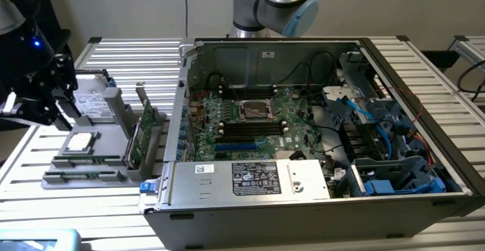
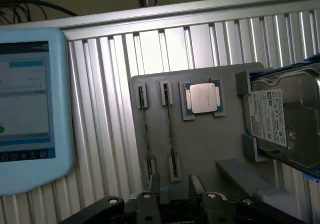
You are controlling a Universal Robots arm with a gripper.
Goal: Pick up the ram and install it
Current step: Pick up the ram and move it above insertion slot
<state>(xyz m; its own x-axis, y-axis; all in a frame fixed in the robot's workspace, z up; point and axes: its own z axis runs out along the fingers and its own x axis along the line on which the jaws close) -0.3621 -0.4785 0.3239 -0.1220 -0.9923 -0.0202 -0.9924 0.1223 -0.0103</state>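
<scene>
Task not begun, you'll note: ram point(image 2: 169, 131) stands on edge in the gray tray point(image 2: 215, 144), at the exterior view's lower left. Jaws hover over it, apart and empty. Pickup and seating in the motherboard point(image 1: 258, 120) remain.

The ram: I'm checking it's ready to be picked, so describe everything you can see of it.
Two ram sticks stand on edge, side by side and apart, in a grey holder, seen edge-on as thin dark strips. Grey clips grip each stick at both ends. They sit beside the silver processor. Nothing else touches them.
</scene>
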